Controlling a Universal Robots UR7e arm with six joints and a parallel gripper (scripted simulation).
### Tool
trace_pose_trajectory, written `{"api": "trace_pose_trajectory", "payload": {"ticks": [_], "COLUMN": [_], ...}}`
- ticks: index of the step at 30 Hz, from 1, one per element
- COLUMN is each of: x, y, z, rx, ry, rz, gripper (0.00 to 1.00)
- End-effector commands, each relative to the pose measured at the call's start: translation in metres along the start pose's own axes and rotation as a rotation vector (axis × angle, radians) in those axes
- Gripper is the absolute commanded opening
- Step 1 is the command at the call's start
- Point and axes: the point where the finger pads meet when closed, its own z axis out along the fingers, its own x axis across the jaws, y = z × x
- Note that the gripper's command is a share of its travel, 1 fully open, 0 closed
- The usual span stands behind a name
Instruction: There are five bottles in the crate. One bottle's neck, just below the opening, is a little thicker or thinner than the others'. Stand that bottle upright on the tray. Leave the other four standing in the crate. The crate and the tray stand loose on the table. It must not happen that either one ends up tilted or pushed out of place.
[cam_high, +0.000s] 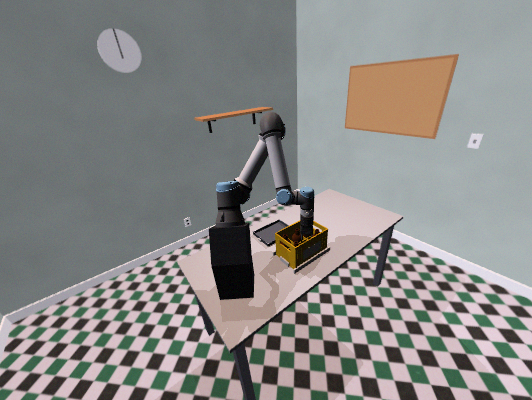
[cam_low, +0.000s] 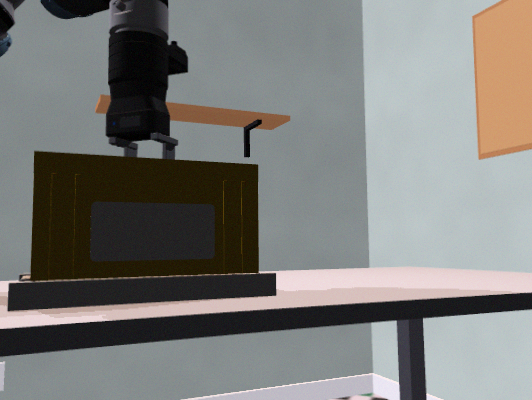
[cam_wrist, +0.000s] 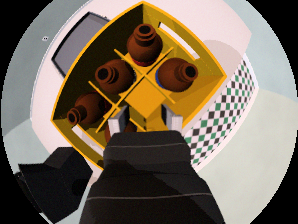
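The yellow crate (cam_high: 301, 244) stands on the table; the exterior view shows its dark side (cam_low: 145, 215). In the wrist view the crate (cam_wrist: 143, 76) holds brown bottles standing in its cells: one at the far end (cam_wrist: 143, 43), one in the middle left (cam_wrist: 113, 76), one on the right (cam_wrist: 178, 72) and one at the left end (cam_wrist: 83, 108). A fifth bottle is partly visible between the fingers. My gripper (cam_low: 147, 150) is open, straight above the crate, with its fingertips dipping just behind the rim. The fingers straddle a near cell, apart from the other bottles. The dark tray (cam_high: 270, 231) lies flat beside the crate.
The arm's black pedestal (cam_high: 231, 260) stands on the table on the near side of the tray and crate. The crate rests on a dark base strip (cam_low: 142, 290). The table's far edge lies beyond the crate.
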Motion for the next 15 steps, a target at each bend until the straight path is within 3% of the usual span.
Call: {"api": "trace_pose_trajectory", "payload": {"ticks": [1,7,8,15], "x": [0.0005,0.0005,0.0005,0.0005], "y": [0.0000,0.0000,0.0000,0.0000], "z": [-0.0004,-0.0004,-0.0004,-0.0004], "rx": [0.000,0.000,0.000,0.000], "ry": [0.001,0.001,0.001,0.001], "rz": [0.000,0.000,0.000,0.000], "gripper": [1.00,1.00,0.00,0.00]}}
